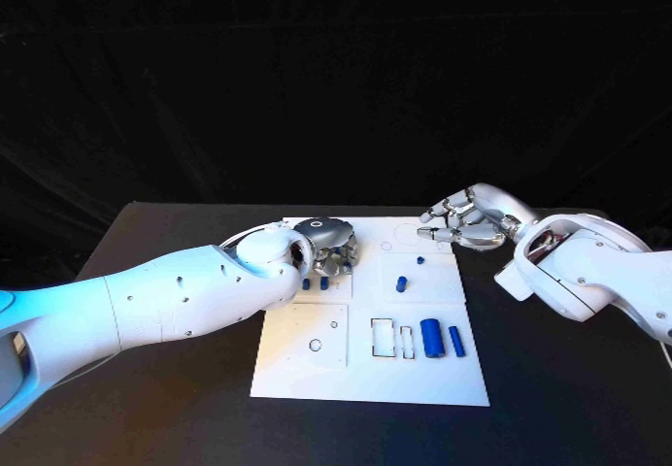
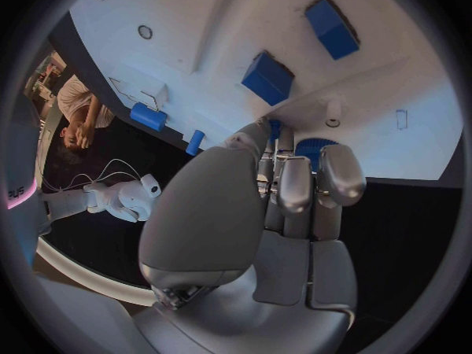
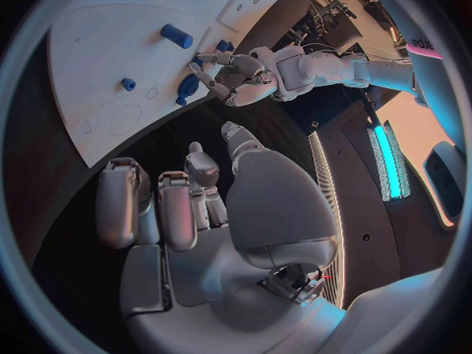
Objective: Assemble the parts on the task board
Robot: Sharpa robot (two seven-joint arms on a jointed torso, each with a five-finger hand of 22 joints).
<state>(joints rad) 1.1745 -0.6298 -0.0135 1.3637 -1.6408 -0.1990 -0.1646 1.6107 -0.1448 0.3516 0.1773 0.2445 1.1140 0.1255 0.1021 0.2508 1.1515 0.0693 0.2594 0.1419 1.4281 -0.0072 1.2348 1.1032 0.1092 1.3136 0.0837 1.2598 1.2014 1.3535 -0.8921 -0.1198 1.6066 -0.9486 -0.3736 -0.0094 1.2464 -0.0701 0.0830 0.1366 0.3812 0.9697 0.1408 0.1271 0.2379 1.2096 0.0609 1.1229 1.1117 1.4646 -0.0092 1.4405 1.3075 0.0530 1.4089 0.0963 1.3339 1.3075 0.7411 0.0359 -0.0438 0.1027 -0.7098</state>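
Nearest us, loose blue parts [image 1: 434,339] lie on the task board [image 1: 420,388]; small, rigid, light, best pinched across the sides. Farther, our left robot hand [image 1: 333,250] pinches one; right robot hand [image 1: 469,221] hovers curled, empty.

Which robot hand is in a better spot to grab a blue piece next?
Probably the left hand. It is over the task board, right beside small blue parts. The right hand hangs curled at the board's far edge, holding nothing, farther from any part.
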